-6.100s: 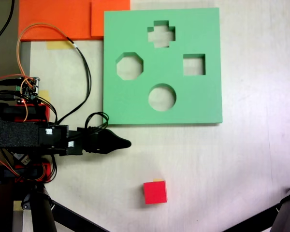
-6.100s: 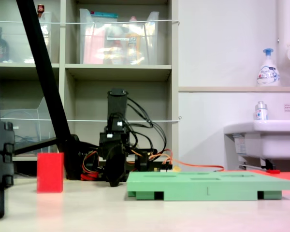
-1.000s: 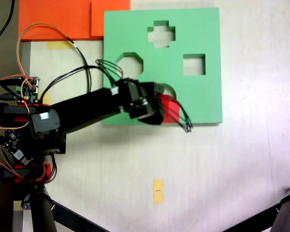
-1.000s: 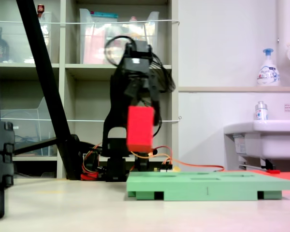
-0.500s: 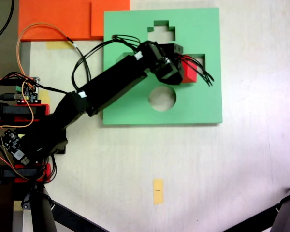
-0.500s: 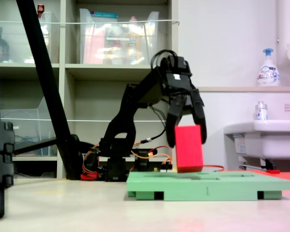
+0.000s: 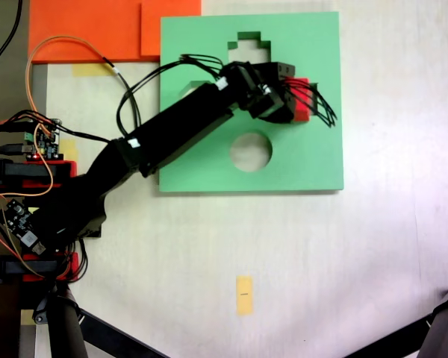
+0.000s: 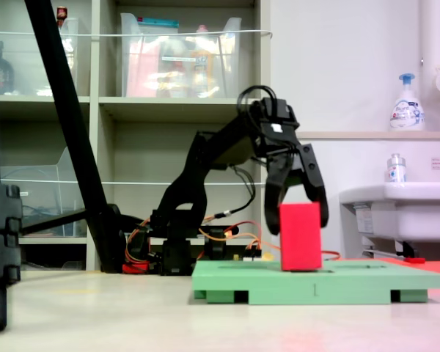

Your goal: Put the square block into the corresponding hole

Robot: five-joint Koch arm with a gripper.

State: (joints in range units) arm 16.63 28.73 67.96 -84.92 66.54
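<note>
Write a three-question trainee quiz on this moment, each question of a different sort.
1. True or false: the gripper is shut on the bright red foam cube.
2. In the first exterior view, which cutout of the thick green foam board lies fully uncovered: A round, B triangular, C star?
3. In the second exterior view, the cube's bottom is level with the board's ____ face.

Key: 1 true; 2 A; 3 top.
</note>
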